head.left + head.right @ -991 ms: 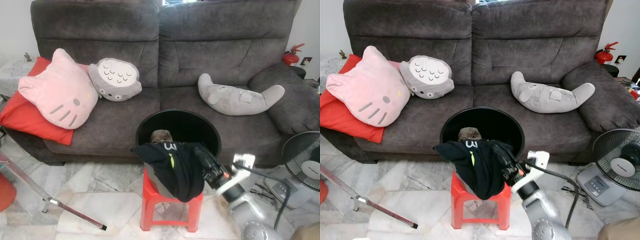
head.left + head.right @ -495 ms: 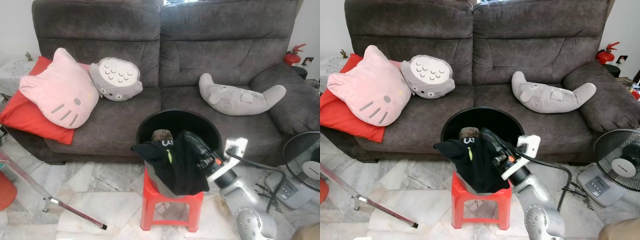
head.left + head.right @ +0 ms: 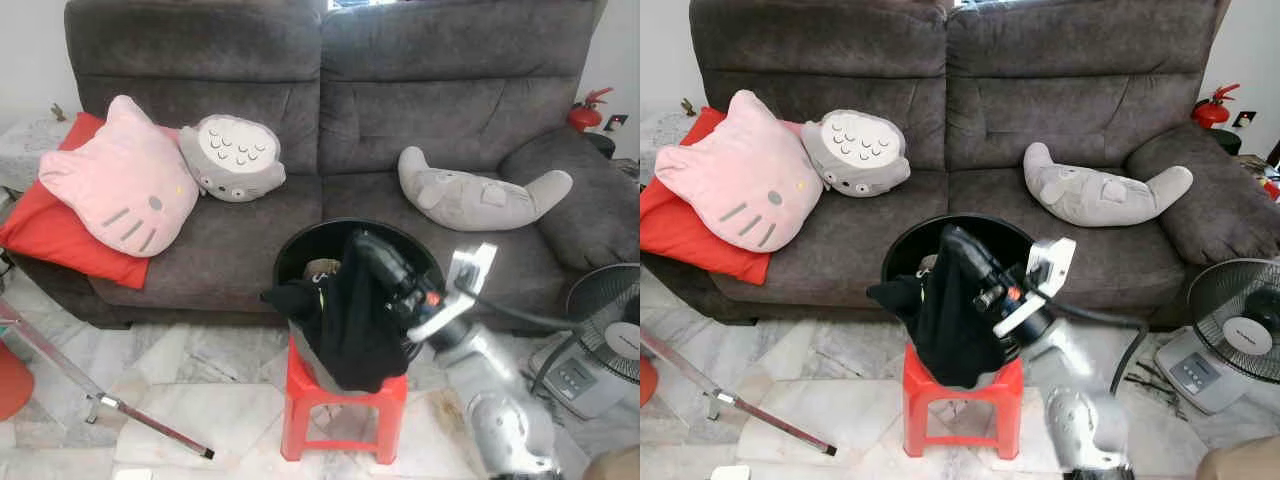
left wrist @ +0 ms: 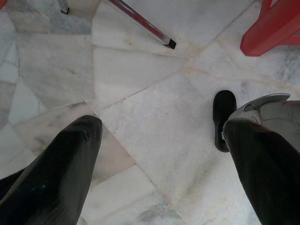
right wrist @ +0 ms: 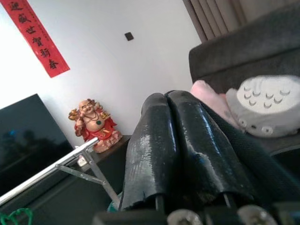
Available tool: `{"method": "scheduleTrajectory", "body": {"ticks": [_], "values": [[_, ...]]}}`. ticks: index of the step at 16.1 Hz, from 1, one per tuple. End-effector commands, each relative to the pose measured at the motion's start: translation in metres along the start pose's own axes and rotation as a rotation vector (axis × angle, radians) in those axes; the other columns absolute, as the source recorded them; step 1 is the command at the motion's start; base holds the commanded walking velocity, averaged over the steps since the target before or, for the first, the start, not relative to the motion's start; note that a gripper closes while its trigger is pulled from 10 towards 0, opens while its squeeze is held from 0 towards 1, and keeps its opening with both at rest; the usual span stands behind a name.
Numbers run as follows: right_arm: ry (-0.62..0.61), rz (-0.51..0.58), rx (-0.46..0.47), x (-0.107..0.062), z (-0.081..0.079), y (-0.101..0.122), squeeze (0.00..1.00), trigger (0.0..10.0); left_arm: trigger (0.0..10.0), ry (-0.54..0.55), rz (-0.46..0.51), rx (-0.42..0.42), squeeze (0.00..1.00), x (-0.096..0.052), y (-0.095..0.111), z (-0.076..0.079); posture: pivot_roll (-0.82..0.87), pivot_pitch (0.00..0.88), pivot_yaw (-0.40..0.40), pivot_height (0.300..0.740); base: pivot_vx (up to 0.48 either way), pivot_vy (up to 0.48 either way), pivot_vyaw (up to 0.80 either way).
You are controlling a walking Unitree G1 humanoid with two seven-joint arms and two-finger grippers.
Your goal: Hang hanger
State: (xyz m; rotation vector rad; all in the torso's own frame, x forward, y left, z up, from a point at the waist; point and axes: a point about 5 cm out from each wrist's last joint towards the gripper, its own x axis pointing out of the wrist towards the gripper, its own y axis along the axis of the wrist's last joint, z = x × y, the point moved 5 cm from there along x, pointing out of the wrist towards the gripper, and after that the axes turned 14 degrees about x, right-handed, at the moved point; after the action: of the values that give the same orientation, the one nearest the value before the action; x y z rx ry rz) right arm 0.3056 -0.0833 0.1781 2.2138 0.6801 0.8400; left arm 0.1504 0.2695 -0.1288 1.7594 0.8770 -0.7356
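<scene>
The right claw (image 3: 362, 245) is clenched on a black garment (image 3: 345, 325), lifting it above a black bin (image 3: 300, 250) that sits on a red stool (image 3: 340, 405) in front of the sofa (image 3: 320, 120). Its wrist view adds a metal rack (image 5: 70, 166) and a figurine (image 5: 92, 123). The left claw (image 4: 159, 154) hangs released over the marble floor (image 4: 140, 84), beside the robot's foot (image 4: 224, 117). I cannot make out a hanger.

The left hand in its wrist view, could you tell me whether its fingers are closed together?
No, the left hand has its two black fingers spread wide apart, with bare marble floor showing between them.
</scene>
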Motion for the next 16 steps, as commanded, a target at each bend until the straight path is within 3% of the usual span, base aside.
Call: {"method": "scheduleTrajectory", "body": {"ticks": [1,5,8,10,12,14,16], "values": [[0.046,0.034,-0.031,0.005,-0.012,0.016,0.0,0.0,10.0,0.0,0.001,0.009,0.0,0.0,0.0,0.0,0.01,0.0,0.037,0.74,0.0,0.0,0.0],[0.096,0.037,-0.072,0.005,-0.023,0.029,0.0,0.0,10.0,-0.001,0.0,0.009,0.0,0.0,-0.001,-0.001,0.01,0.0,0.04,0.74,0.0,0.0,0.0],[-0.075,-0.007,-0.097,-0.013,0.009,0.017,0.0,0.0,10.0,-0.004,0.0,0.01,0.0,-0.001,-0.003,-0.001,0.01,0.0,0.042,0.74,0.0,0.0,0.0],[-0.295,-0.03,-0.105,-0.033,0.046,0.007,0.0,0.0,10.0,-0.005,-0.001,0.01,0.0,-0.001,-0.004,-0.001,0.01,0.0,0.043,0.74,0.0,0.0,0.0],[-0.347,-0.074,-0.115,-0.043,0.053,-0.002,0.0,0.0,10.0,-0.007,-0.004,0.013,0.0,-0.002,-0.005,-0.001,0.0,0.0,0.045,0.74,0.0,0.0,0.0],[-0.473,-0.08,-0.114,-0.054,0.076,-0.009,0.0,0.0,10.0,-0.011,-0.009,0.014,0.0,-0.002,-0.005,-0.001,0.0,0.0,0.047,0.74,0.0,0.0,0.0],[-0.501,-0.059,-0.118,-0.054,0.083,-0.007,0.0,0.0,10.0,-0.01,-0.014,0.015,0.0,-0.001,-0.006,-0.002,0.01,0.0,0.047,0.74,0.0,0.0,0.0]]}}
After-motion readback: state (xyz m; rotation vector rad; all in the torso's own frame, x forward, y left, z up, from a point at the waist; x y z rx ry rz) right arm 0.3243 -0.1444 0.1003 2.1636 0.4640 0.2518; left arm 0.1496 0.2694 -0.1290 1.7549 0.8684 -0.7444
